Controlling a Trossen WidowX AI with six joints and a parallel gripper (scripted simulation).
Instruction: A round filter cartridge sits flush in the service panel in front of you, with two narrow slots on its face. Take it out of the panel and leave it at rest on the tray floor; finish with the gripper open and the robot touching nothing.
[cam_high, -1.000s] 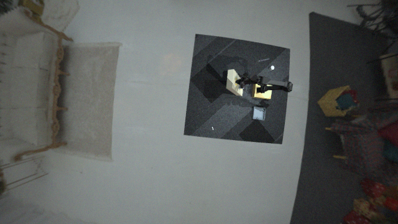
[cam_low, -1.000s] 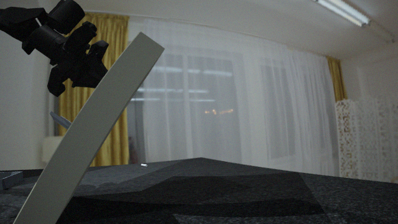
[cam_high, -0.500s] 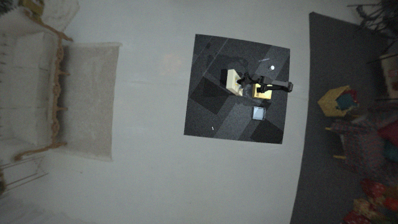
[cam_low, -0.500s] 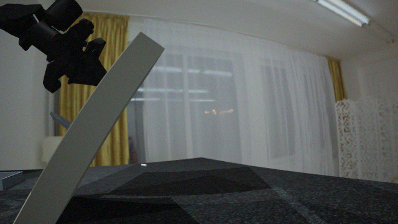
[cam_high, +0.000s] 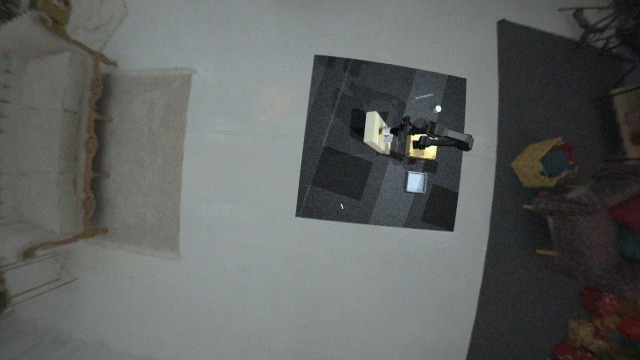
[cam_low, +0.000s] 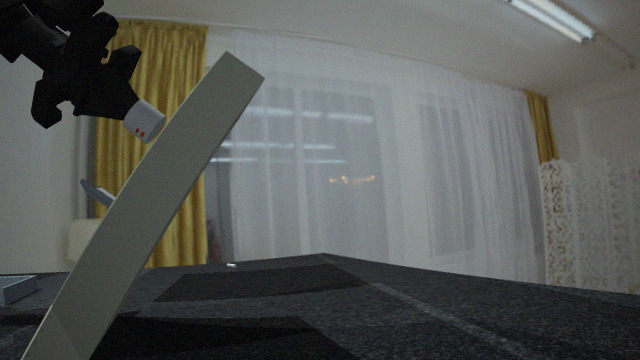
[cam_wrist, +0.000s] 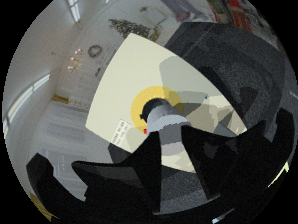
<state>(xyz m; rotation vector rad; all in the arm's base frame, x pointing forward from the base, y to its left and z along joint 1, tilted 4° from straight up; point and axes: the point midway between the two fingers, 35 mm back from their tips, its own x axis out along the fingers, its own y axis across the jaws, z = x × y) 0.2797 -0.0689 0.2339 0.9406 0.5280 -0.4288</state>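
Observation:
The round light-grey cartridge (cam_high: 385, 131) (cam_low: 144, 121) (cam_wrist: 169, 122) is out in front of the panel's face, tilted, with small red marks near its inner end in the exterior view. My gripper (cam_low: 128, 107) (cam_wrist: 169, 131) is shut on it; the fingertips cover its slots. The cream service panel (cam_high: 371, 132) (cam_low: 150, 200) (cam_wrist: 117, 82) leans back, and its dark round opening shows inside a yellow ring (cam_wrist: 136, 112), partly behind the cartridge. The light-blue square tray (cam_high: 416, 183) (cam_low: 20, 290) is empty and stands away from the panel, on the table.
A grey plate (cam_low: 97, 193) sticks out of the panel's face below the cartridge. A yellow block (cam_high: 429, 151) lies under the arm. A white round object (cam_high: 438, 108), a thin light rod (cam_high: 424, 96) and a small white piece (cam_high: 342, 206) (cam_low: 231, 265) lie on the dark table.

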